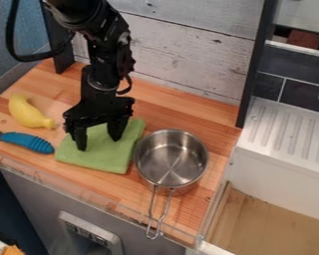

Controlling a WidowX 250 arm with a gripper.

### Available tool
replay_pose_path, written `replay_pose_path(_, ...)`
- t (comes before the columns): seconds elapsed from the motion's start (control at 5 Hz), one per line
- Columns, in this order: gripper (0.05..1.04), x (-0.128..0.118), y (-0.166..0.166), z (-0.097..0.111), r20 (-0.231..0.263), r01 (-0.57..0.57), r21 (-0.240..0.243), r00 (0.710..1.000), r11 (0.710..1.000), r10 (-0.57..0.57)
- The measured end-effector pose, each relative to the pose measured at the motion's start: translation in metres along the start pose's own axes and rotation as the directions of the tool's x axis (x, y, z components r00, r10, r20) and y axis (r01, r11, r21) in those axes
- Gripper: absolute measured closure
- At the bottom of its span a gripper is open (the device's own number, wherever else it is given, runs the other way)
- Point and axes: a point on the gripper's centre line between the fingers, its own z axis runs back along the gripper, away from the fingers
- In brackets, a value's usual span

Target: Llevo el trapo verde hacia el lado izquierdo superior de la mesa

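1. Since the green cloth (pixel 103 157) lies flat between the banana (pixel 29 112) and the steel pan (pixel 172 160), I judge the carry undone.
2. My end effector (pixel 98 139) rests on it, fingers spread, pinching nothing.
3. Gripping, carrying and releasing at the counter's (pixel 195 112) upper left remain, as I see it.

The green, roughly square cloth (pixel 95 160) looks soft and matt. It lies on a brown worktop (pixel 182 112) of smooth, striped wood with a slight sheen. The round silver saucepan (pixel 172 162) is glossy metal, its handle bare metal wire. The yellow toy banana (pixel 28 112) looks like smooth plastic, as does the ribbed blue handle (pixel 26 141). The whitewashed plank wall (pixel 189 45) looks like rough, matt wood.
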Motion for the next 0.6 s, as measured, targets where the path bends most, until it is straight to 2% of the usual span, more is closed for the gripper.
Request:
replay_pose_path(0.4,0.083,-0.003,-0.019,0.002,-0.055,0.033,-0.017,0.998,0.999,-0.034)
replay_pose_path(0.6,0.083,0.001,-0.032,0.004,-0.064,0.058,-0.015,0.996,0.998,-0.058)
